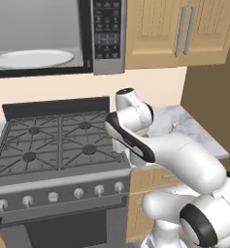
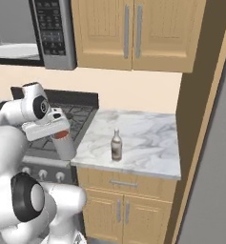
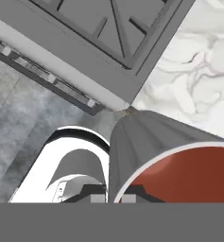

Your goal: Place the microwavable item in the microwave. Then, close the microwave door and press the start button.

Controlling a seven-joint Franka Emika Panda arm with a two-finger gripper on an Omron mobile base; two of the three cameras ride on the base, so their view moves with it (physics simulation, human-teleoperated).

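The microwavable item, a grey cup [image 2: 65,147] with reddish contents, hangs upright over the seam between stove and counter, with my gripper [image 2: 57,131] shut on its upper part. In the hand view the cup [image 3: 151,142] is close below the hand, its red top [image 3: 189,177] facing the camera. The microwave [image 1: 104,65] hangs up and to the left above the stove. Its cavity is open, with a white turntable plate [image 1: 31,58] inside and the dark button panel [image 1: 107,29] on its right. The microwave door is out of view.
A gas stove [image 1: 58,140] with black grates lies under the microwave. A small brown-and-white bottle [image 2: 116,145] stands on the marble counter [image 2: 143,138] to the right of the cup. Wooden wall cabinets [image 2: 128,33] hang above the counter, and a tall panel [image 2: 200,109] bounds it on the right.
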